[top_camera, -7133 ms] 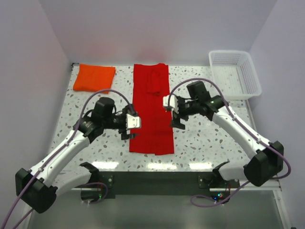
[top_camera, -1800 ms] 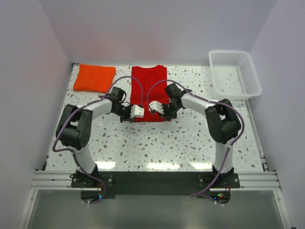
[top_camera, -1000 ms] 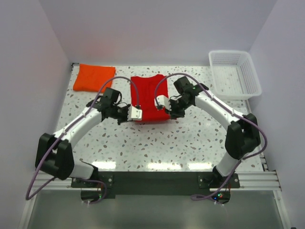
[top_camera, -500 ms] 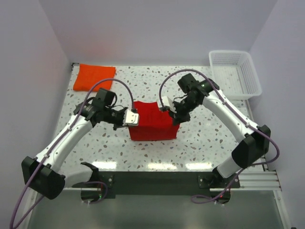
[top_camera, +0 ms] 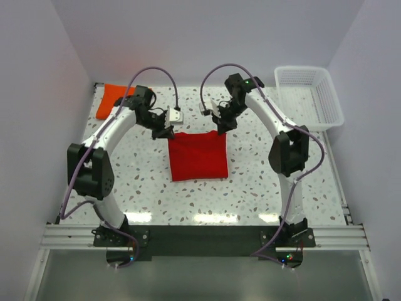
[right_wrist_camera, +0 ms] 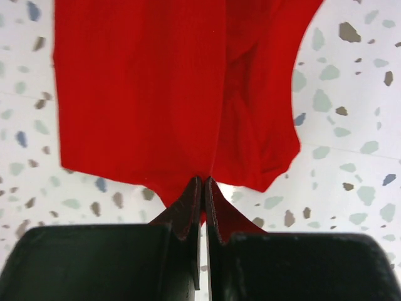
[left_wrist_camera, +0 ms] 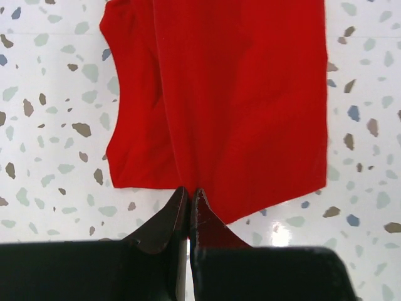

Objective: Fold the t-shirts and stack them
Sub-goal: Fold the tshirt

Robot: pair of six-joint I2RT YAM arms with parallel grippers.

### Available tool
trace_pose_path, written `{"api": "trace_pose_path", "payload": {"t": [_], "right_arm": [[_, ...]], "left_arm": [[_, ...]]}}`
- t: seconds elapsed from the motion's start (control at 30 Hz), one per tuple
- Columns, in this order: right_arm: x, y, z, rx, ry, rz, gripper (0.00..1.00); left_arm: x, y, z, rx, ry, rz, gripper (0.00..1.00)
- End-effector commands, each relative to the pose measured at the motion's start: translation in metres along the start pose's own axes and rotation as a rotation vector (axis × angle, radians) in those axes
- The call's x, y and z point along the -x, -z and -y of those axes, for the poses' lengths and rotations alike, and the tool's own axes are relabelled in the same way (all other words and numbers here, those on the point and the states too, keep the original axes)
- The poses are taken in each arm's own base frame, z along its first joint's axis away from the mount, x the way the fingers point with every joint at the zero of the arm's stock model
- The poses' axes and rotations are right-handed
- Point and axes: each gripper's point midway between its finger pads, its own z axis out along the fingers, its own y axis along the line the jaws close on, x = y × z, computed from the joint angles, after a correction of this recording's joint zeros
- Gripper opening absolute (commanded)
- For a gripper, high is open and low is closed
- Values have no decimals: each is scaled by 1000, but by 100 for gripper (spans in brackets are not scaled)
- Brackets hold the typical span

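The red t-shirt [top_camera: 197, 157], folded to a rough square, spreads over the middle of the speckled table. My left gripper [top_camera: 166, 132] is shut on its far left corner and my right gripper [top_camera: 220, 129] on its far right corner. In the left wrist view the gripper [left_wrist_camera: 189, 191] pinches the edge of the red cloth [left_wrist_camera: 238, 94]. The right wrist view has its gripper [right_wrist_camera: 204, 182] clamped the same way on the red cloth [right_wrist_camera: 144, 88]. The orange t-shirt [top_camera: 111, 100] lies folded at the far left corner, partly behind my left arm.
A white lattice basket [top_camera: 310, 97] stands at the far right corner. Both arms arch high over the table [top_camera: 263, 182], with purple cables looping above them. Walls close in the left, right and far sides.
Both grippers have moved toward the far side, now holding the red t-shirt. Its held edge now lies farther back, and the arms reach farther forward.
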Motion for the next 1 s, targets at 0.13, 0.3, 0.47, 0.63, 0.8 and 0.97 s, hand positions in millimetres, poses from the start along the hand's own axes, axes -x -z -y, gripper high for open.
{"api": "trace_pose_path", "payload": {"t": [0.13,0.3,0.47,0.63,0.8,0.97], "right_arm": [[-31,-15,17,93,-39,-51,0],[-50,-31,39,52,-23,-67,0],[-68,-48,52,29,-30,-100,0],[-80,-58,52,33,-38,-114,0],[-83,-72,31,86,-64,-125,0],[-76,-79,-16,167,-79,-126,0]], "left_arm": [[-20,-27,-61,2,12,7,0],[-24,-44,-97,32,30,17,0],[-53,-70,-111,30,58,-26,0],[-73,-85,-102,3,92,-72,0],[-74,-88,-72,-57,108,-72,0],[-78,-85,-2,-141,132,-78,0]]}}
